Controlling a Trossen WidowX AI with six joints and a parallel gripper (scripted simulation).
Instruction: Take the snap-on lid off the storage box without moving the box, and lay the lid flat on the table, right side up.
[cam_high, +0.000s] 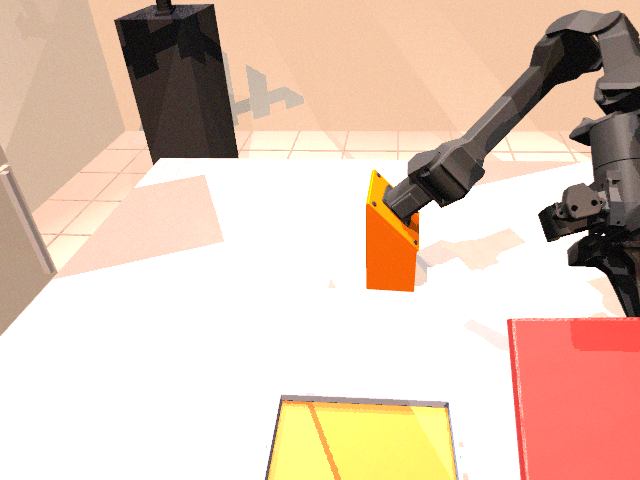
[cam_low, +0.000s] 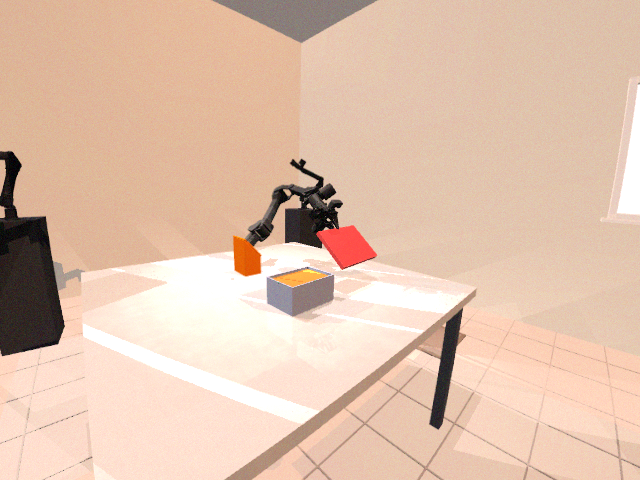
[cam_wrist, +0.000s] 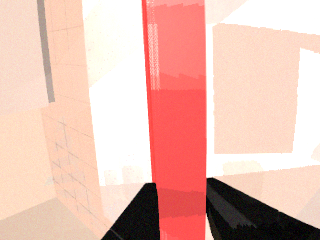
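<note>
The red lid (cam_high: 578, 408) (cam_low: 346, 248) (cam_wrist: 177, 125) is off the box and held in the air, clearly tilted, sloping down away from the fingers. My gripper (cam_high: 633, 313) (cam_low: 337, 227) (cam_wrist: 179, 190) is shut on one edge of the lid; in the wrist view a black finger stands on each side of it. The grey-blue storage box (cam_low: 279, 296) stands upright and open on the table, with yellow-orange showing inside; its rim shows at the bottom of the top view (cam_high: 361, 400). The lid is to the right of the box in the top and exterior views.
An orange slanted block (cam_high: 390, 263) (cam_low: 247, 259) stands on the table (cam_high: 206, 335) (cam_low: 206, 330) behind the box, with my dark arm's base (cam_high: 408, 198) at its sloped face. Dark pedestals (cam_high: 178, 87) (cam_low: 25, 284) stand beyond the table edges.
</note>
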